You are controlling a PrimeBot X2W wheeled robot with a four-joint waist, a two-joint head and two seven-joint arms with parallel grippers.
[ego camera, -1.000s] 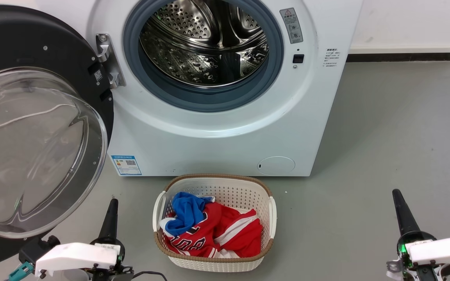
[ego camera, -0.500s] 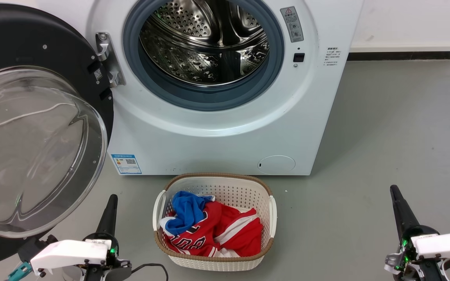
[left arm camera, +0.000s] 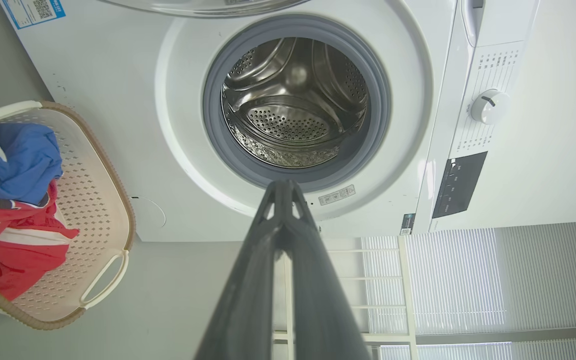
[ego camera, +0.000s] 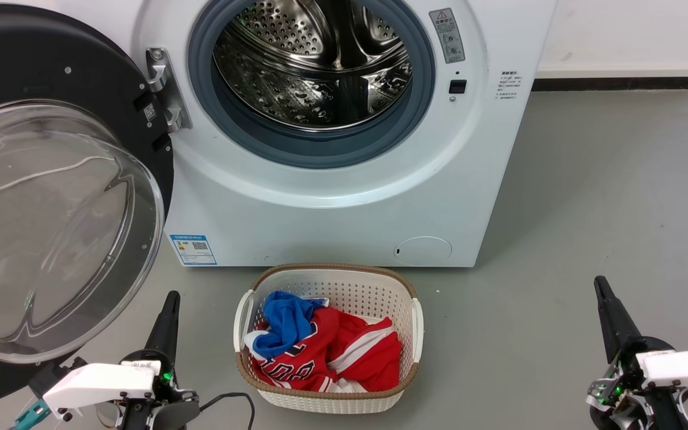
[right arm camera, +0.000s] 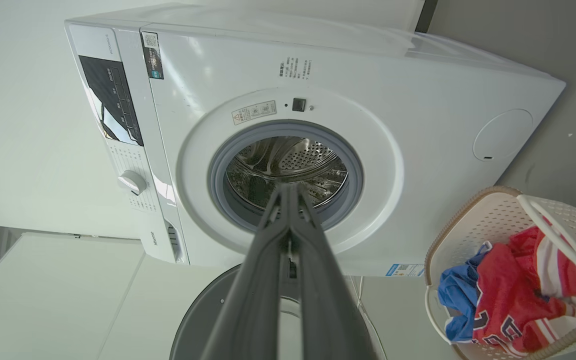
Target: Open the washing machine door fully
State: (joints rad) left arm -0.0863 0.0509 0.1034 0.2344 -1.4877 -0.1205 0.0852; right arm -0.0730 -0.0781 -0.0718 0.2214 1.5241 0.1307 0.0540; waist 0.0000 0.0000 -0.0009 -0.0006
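Far left, washing machine door (ego camera: 57, 203): it is swung wide open, out to the left of the machine. The edge of the head view cuts off its left side. It is a shiny black ring with a big clear glass bowl that bulges out. A metal hinge (ego camera: 162, 89) holds it to the machine.
Left gripper (ego camera: 171, 301): it is low down, just beside the glass bowl. Its two fingers are pressed together and hold nothing. The white arm behind it hides a bit of the door's black bottom rim.
Washing machine (ego camera: 332, 203): a big white box in the middle, with its round hole uncovered. Its top is cut off in the head view.
Drum (ego camera: 314, 65): shiny steel with little holes, and a grey rubber ring (ego camera: 320, 152) around it. The deep part is lit and easy to see.
Basket (ego camera: 326, 403): it sits on the floor in front of the machine. A red shirt (ego camera: 350, 358) and a blue cloth (ego camera: 287, 322) lie in it and hide its bottom.
Right gripper (ego camera: 599, 283): it is low on the right, well apart from the machine. Its fingers are pressed together and hold nothing.
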